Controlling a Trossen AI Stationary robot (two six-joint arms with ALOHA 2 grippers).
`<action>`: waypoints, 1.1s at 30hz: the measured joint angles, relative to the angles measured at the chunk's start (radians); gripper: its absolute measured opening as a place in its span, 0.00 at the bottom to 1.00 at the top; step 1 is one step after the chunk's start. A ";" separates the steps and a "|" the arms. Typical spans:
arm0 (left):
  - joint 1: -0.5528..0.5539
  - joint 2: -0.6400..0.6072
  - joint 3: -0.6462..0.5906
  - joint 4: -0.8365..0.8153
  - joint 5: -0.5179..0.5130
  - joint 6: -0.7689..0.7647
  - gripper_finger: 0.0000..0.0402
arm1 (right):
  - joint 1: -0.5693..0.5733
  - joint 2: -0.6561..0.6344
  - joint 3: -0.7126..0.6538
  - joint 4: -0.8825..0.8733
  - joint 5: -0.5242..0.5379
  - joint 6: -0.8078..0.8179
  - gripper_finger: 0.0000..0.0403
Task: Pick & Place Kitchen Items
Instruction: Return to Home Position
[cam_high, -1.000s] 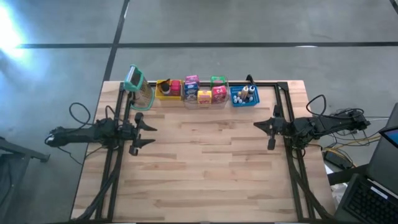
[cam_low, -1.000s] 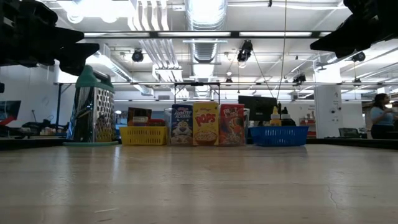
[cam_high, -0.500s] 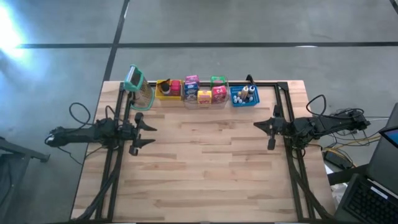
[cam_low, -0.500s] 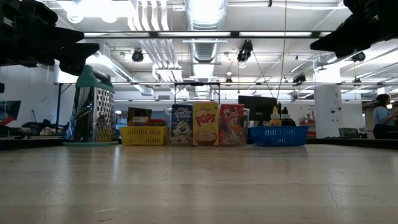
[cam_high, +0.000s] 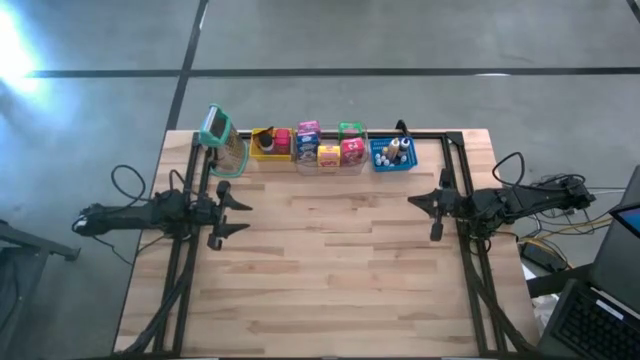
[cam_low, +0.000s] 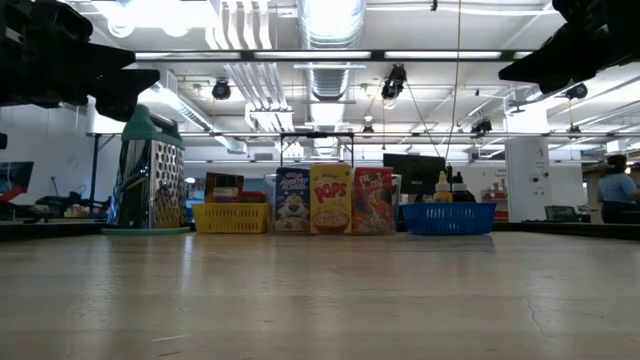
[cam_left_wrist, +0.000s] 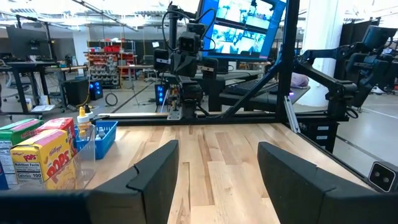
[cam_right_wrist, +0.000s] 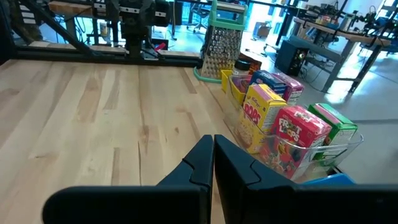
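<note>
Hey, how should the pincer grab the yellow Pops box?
Take its top edge from straight above, pinching the front and back faces: the Pops box stands upright, with the blue box and red box flanking its sides.

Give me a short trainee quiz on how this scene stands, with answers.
1. True or false: the left gripper and the right gripper are both open.
2. Which colour of bin holds the bottles? A yellow, B clear, C blue.
3. Short answer: what metal thing stands beside the yellow bin at the end of the row?

Key:
1. False: the left one is open, the right one is shut, and neither holds anything.
2. C, the blue bin.
3. The grater.
</note>
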 joint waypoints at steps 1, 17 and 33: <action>0.000 0.000 0.000 0.000 0.000 0.000 0.56 | 0.000 0.000 0.000 0.000 0.000 0.007 0.02; 0.000 0.000 0.000 0.000 0.000 0.000 0.56 | 0.000 0.000 0.000 0.000 0.000 0.009 0.02; 0.000 0.000 0.000 0.000 0.000 0.000 0.56 | -0.013 -0.010 -0.005 -0.019 -0.066 -0.029 0.02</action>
